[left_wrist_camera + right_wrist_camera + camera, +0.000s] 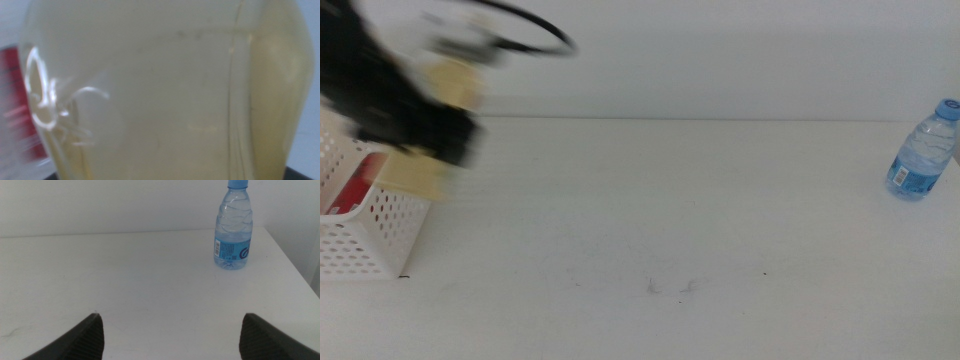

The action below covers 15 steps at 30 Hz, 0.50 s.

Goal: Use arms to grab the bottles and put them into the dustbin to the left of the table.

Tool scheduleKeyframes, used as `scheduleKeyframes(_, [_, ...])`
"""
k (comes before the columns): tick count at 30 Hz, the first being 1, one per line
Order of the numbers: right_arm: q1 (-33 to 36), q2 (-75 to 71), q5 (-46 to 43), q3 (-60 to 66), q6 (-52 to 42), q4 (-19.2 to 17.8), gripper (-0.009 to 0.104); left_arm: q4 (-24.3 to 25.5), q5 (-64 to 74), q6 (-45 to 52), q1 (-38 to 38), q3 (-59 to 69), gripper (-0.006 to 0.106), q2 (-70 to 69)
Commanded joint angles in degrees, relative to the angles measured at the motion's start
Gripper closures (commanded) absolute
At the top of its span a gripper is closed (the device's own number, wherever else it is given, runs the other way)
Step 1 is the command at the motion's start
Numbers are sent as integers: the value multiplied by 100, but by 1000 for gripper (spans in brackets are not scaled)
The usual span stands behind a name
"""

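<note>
Middle view, upper left of frame: left claw (420,135), motion-blurred, carries the yellow-liquid bottle (438,125) above the dustbin (375,235). Its jaws are closed on the bottle, whose body fills the left wrist view (165,90). Held over the bin, presumably for release. A red can (355,185) lies inside the bin. Water bottle (923,150) stands upright at far right of the worktop (670,220), not yet collected. Right claw (170,332) waits low with its jaws spread wide and empty, facing that bottle (233,227).

No legible text; water bottle (233,227) label print too small/blurred.
</note>
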Motion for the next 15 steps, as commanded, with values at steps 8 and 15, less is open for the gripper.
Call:
scheduleKeyframes(8, [-30, -30, -58, 18, -19, -60, 6, -151, 899, 798, 2182, -1455, 102, 299])
scheduleKeyframes(15, [-30, -30, -58, 18, -19, -60, 6, -531, 889, 1345, 2614, -1590, 102, 1128])
